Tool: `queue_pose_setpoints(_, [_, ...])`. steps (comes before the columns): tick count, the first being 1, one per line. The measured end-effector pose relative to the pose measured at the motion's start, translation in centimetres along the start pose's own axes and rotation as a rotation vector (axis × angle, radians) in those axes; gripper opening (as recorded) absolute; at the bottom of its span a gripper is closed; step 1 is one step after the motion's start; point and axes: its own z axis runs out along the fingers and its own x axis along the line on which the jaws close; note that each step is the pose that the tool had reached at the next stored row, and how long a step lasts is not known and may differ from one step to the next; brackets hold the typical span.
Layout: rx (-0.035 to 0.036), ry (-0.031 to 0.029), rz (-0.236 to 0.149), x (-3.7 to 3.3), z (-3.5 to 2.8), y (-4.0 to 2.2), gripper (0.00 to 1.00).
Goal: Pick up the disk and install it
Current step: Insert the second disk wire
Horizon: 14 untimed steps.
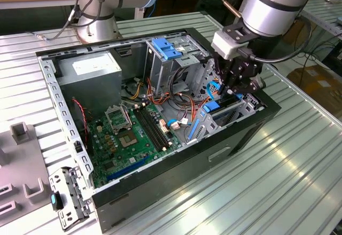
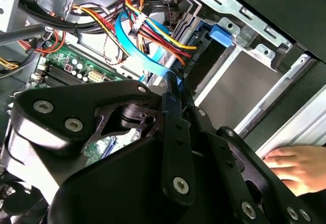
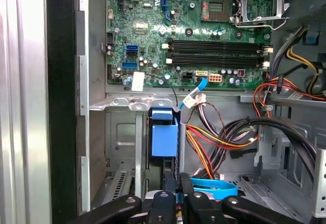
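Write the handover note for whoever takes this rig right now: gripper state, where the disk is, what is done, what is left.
Gripper: down inside the open computer case, at the drive bay on the exterior view's right; whether it grips anything cannot be told.
Disk: its blue carrier stands on edge in the bay slot, in line with the gripper in the first wrist view; the drive body is hidden.
Done: disk picked up and brought into the slot.
Left: whether it is fully seated cannot be told, so check that.
Caution: a person's hand is over the table beyond the case edge in the second wrist view.
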Motion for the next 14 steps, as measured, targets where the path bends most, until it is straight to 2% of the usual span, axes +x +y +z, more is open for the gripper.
queue_pose_setpoints(1, [0.0001,-0.0052,0.0,0.08,0.0,0.0,0.16])
queue_pose_setpoints(2, [0.0002,-0.0138,0.001,0.19,0.0,0.01,0.16])
queue_pose_setpoints(4, [0.0004,-0.0235,0.002,0.3,0.02,0.01,0.16])
queue_pose_setpoints(14, [0.0004,-0.0249,0.002,0.65,0.17,0.02,0.16])
